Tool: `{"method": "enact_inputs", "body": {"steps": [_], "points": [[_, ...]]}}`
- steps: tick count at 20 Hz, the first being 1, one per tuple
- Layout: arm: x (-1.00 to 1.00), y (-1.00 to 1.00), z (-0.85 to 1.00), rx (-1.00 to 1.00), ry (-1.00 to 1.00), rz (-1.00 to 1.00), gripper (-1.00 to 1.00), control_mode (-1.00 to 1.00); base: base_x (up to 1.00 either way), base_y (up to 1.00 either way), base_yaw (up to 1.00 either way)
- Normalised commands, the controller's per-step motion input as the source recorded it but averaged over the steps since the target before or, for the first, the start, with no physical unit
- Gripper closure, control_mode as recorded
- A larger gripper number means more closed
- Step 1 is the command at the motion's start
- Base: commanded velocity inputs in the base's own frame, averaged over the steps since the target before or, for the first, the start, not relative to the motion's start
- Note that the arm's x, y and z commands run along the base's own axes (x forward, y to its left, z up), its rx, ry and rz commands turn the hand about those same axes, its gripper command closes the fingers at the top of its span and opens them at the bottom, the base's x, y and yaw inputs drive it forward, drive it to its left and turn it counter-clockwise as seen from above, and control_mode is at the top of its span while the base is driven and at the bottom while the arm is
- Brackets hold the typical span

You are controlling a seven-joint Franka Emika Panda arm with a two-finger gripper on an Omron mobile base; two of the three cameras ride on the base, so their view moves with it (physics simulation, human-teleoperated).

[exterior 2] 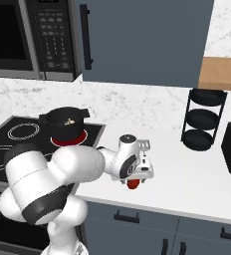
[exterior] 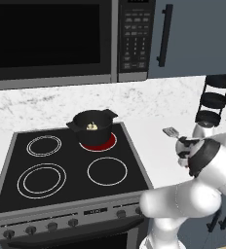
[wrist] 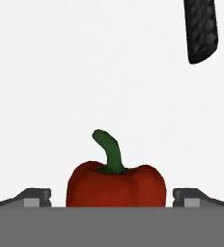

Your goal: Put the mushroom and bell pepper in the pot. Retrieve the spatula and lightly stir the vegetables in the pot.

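Gripper (wrist: 112,198) being held wide open low over white counter (exterior 2: 197,169), red bell pepper (wrist: 116,185) sitting between its fingertips, ungrasped, mushroom (exterior: 91,127) lying inside black pot (exterior: 92,127) on red-glowing burner (exterior: 98,142), spatula (exterior: 171,132) lying on counter nearby

I see the small round black pot (exterior: 93,127) sitting on the glowing red back burner, with a tiny pale tan mushroom (exterior: 91,127) inside it. The red bell pepper (wrist: 116,185) with its curved green stem lies on its side on the white counter, and the grey flat-headed spatula (exterior: 171,132) lies on that counter too.
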Motion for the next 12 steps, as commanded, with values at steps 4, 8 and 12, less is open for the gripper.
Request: {"method": "enact_inputs", "body": {"steps": [4,8,12], "points": [[0.04,0.0,-0.26,0.0,0.13,0.0,-1.0,-1.0,0.0,0.0,0.0],[0.02,0.0,-0.18,0.0,0.12,0.0,1.0,-1.0,0.0,0.0,0.0],[-0.02,0.0,-0.01,0.0,0.03,0.0,1.0,-1.0,0.0,0.0,0.0]]}}
